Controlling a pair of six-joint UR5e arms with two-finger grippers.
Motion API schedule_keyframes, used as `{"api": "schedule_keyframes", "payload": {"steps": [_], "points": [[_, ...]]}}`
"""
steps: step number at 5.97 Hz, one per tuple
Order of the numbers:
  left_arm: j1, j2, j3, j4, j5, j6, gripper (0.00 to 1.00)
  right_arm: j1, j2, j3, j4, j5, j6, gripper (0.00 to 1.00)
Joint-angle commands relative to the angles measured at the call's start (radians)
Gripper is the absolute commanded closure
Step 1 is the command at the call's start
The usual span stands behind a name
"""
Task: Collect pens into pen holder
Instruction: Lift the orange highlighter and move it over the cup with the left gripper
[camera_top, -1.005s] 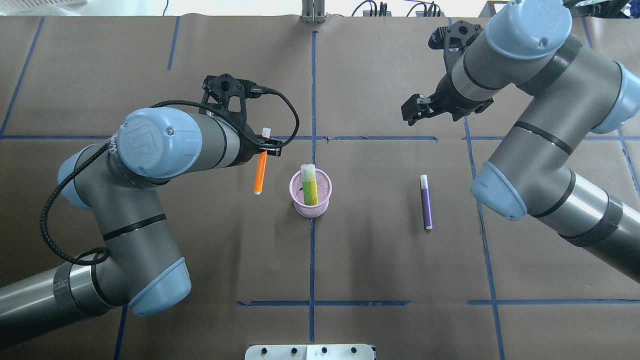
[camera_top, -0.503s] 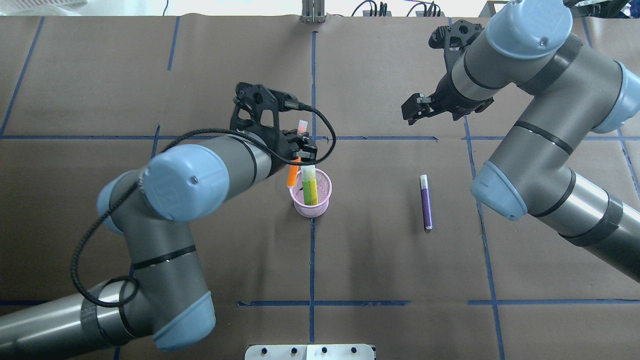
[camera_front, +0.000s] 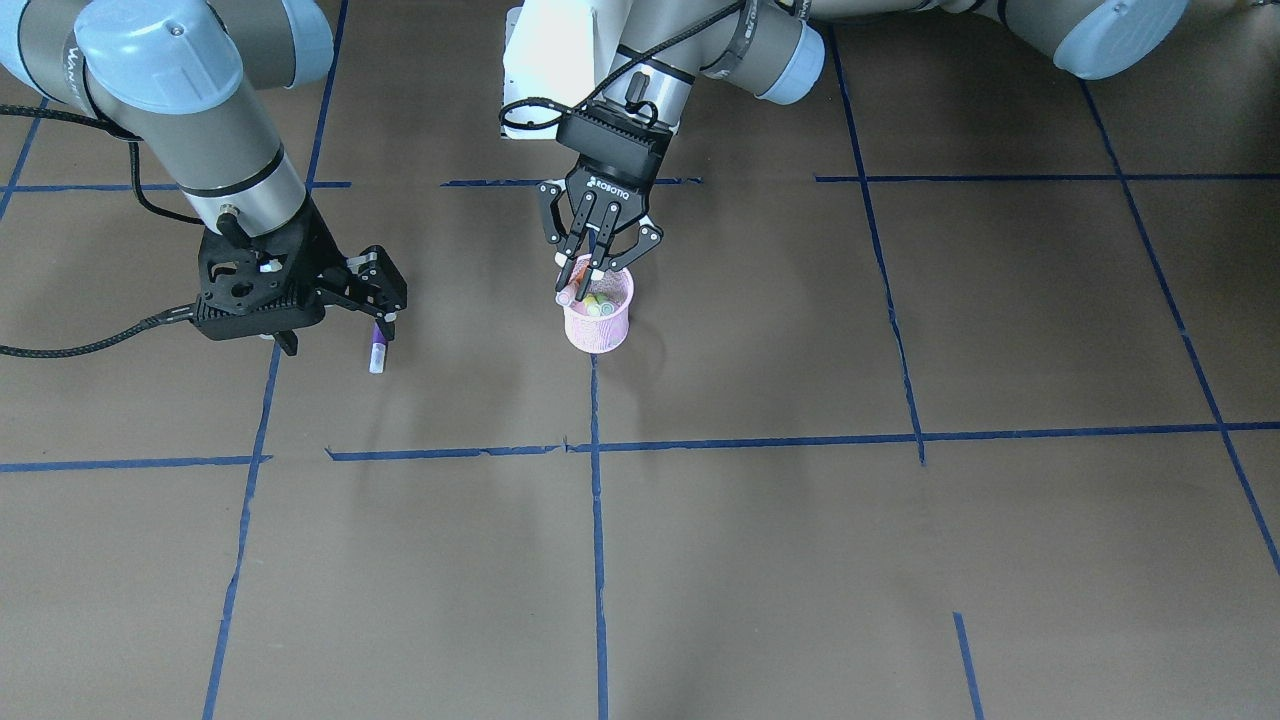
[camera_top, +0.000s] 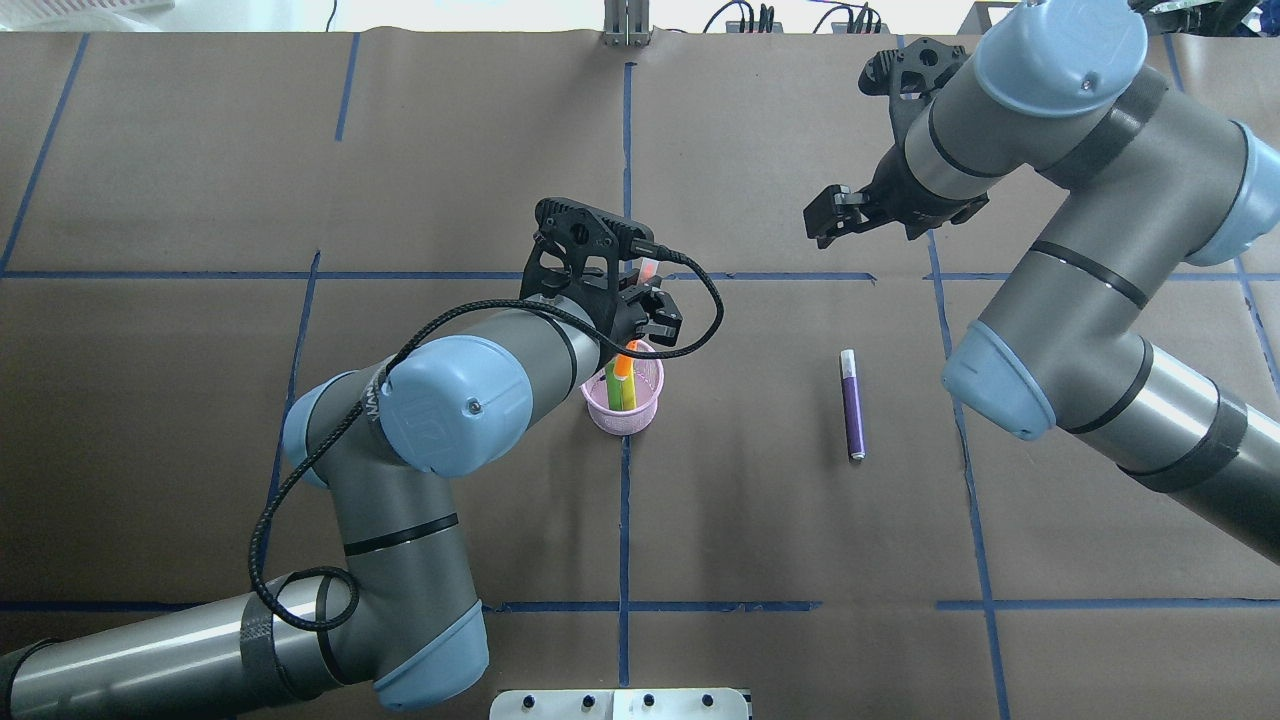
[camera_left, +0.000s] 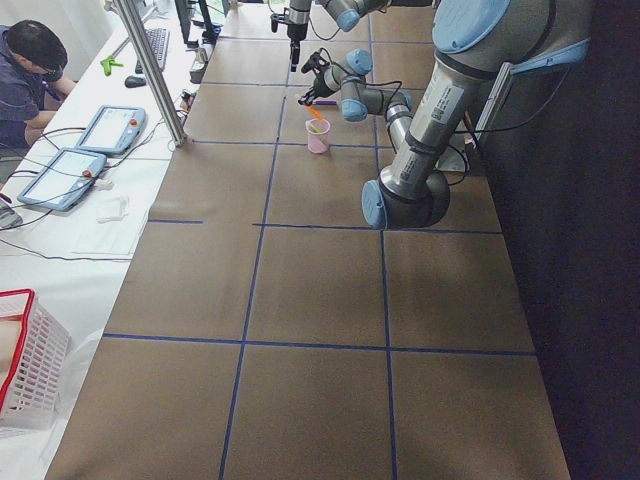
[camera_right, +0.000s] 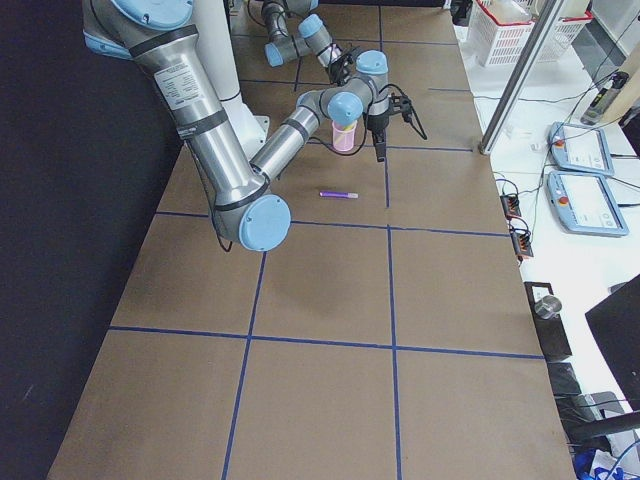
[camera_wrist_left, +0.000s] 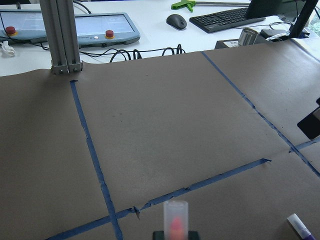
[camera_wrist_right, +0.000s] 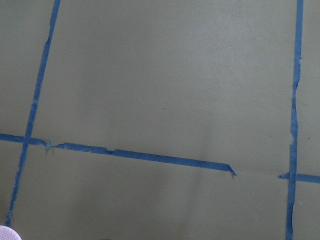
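Observation:
The pink mesh pen holder (camera_top: 622, 422) (camera_front: 597, 330) stands at the table's centre, with a green pen (camera_top: 611, 385) and a yellow-green one upright inside. My left gripper (camera_top: 640, 306) (camera_front: 596, 268) hovers just over its rim, shut on the orange pen (camera_top: 627, 366). That pen is tilted, lower end inside the rim, pale cap (camera_wrist_left: 176, 220) up. The purple pen (camera_top: 852, 405) (camera_front: 377, 352) lies flat to the right. My right gripper (camera_top: 824, 220) (camera_front: 385, 300) hangs open and empty beyond the purple pen, off the table.
Blue tape lines cross the brown paper cover. A metal post (camera_top: 625, 25) stands at the far edge and a metal plate (camera_top: 620, 703) at the near edge. Teach pendants (camera_wrist_left: 95, 25) lie on a side bench, where a person (camera_left: 30, 60) sits.
My left arm swung right with the orange pen, from left of the pen holder to over it, and the pen's lower end now dips inside the rim. The right arm stayed still.

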Motion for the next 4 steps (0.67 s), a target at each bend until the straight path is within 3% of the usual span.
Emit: {"api": "schedule_keyframes", "payload": {"steps": [1, 2, 3, 4], "points": [[0.001, 0.002, 0.039, -0.042, 0.003, 0.039, 0.98, 0.000, -0.001, 0.001, 0.001, 0.000, -0.002, 0.00], [0.001, 0.005, 0.050, -0.051, 0.003, 0.040, 0.94, 0.000, -0.001, -0.001, 0.001, 0.000, -0.002, 0.00], [0.005, 0.005, 0.052, -0.051, 0.000, 0.090, 0.74, 0.000, -0.001, 0.001, 0.001, 0.000, -0.002, 0.00], [0.005, 0.004, 0.044, -0.051, -0.007, 0.154, 0.26, 0.000, -0.001, 0.001, 0.001, -0.002, -0.002, 0.00]]}}
